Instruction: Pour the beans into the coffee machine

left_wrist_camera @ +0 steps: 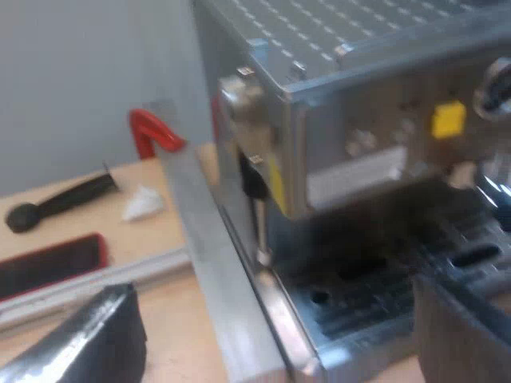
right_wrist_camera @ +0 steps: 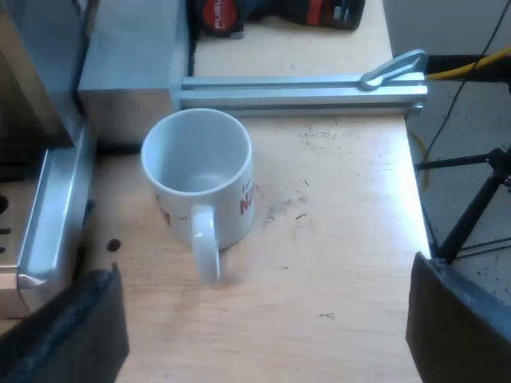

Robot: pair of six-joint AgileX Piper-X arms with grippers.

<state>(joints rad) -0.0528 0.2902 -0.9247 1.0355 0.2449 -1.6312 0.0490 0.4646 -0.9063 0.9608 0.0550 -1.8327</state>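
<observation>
- My right gripper point(right_wrist_camera: 263, 323) hangs over the worktop point(right_wrist_camera: 343, 239), looking steeply down. Its fingers point(right_wrist_camera: 64, 335) are spread wide with nothing between them.
- Just beyond them stands the mug point(right_wrist_camera: 204, 179), upright, with its handle point(right_wrist_camera: 206, 247) pointing back toward the gripper. The inside looks bare white, so I judge it holds nothing to pour.
- The mug sits just beside the base edge of the espresso machine point(right_wrist_camera: 44, 215). This arm is plainly the nearer one to the mug.
- My left gripper point(left_wrist_camera: 275, 331) sits low at the machine's front corner. Its fingers point(left_wrist_camera: 88, 339) are likewise wide apart and empty.
- Ahead of it are the steam wand point(left_wrist_camera: 257, 207) on that corner and, higher up, the grilled top point(left_wrist_camera: 343, 28). I reckon any pour must climb well above this pose to reach over that top.
</observation>
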